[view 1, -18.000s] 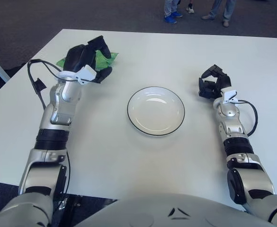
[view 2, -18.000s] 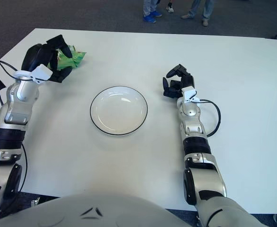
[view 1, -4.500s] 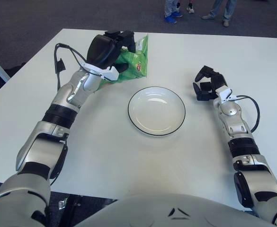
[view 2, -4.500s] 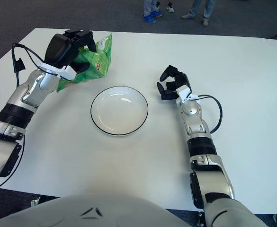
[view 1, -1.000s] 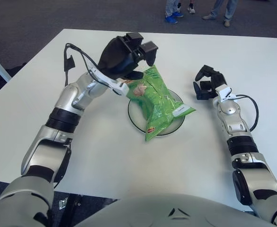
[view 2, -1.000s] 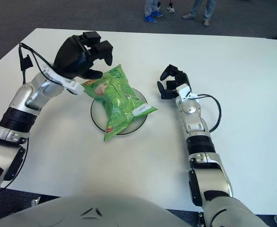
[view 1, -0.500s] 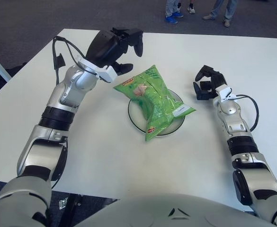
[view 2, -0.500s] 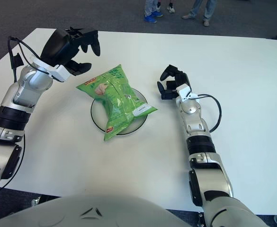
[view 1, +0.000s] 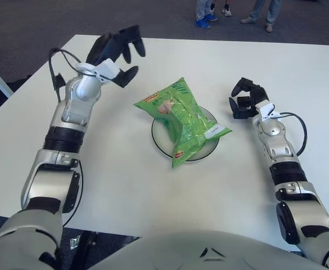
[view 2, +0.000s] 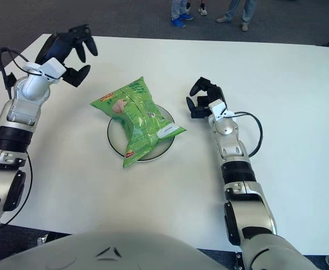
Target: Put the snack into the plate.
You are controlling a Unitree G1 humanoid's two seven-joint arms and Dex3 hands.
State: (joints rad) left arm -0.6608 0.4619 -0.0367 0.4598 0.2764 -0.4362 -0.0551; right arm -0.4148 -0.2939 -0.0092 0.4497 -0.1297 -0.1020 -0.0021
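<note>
A green snack bag [view 1: 181, 121] lies across the white, black-rimmed plate [view 1: 212, 148], its ends hanging over the rim at the upper left and lower right. My left hand [view 1: 117, 52] is raised above the table to the upper left of the bag, fingers spread and holding nothing. My right hand [view 1: 244, 100] shows just right of the plate, its fingers curled with nothing in them.
The white table [view 1: 153, 208] stretches around the plate. Beyond its far edge is dark carpet, where people's feet [view 1: 204, 21] stand.
My left hand has let go of the snack bag and drawn back up and to the left, away from the plate. The bag stays on the plate. The right hand has not moved.
</note>
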